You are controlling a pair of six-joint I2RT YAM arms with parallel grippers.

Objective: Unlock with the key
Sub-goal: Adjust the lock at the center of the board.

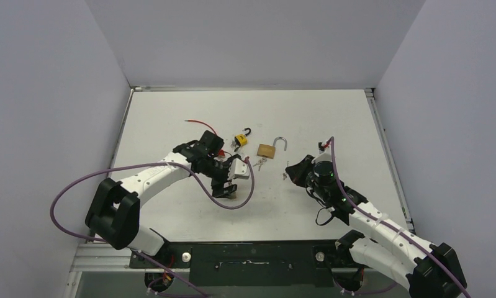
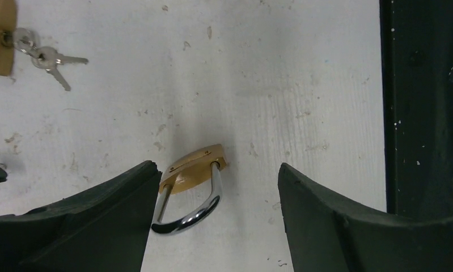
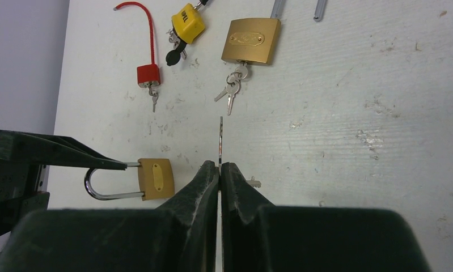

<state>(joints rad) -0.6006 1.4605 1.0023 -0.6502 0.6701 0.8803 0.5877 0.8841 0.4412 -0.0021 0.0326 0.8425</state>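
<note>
A small brass padlock (image 2: 194,170) stands upright on the white table (image 2: 303,85), its steel shackle pointing up. My left gripper (image 2: 216,169) stands open astride it, and the left finger (image 2: 99,221) is up against the shackle while the right finger stands well off. The same padlock (image 3: 156,178) appears in the right wrist view, left of my right gripper (image 3: 220,165). That gripper is shut on a thin key (image 3: 220,139), whose blade sticks out ahead, edge-on. A second key (image 3: 253,182) shows beside its right finger. From above, the right gripper (image 1: 293,171) sits right of the left gripper (image 1: 231,181).
A larger brass padlock (image 3: 251,39) with an open shackle and a bunch of keys (image 3: 231,93) lies farther back. A yellow padlock (image 3: 188,21) and a red cable lock (image 3: 147,73) lie to its left. White walls enclose the table on three sides.
</note>
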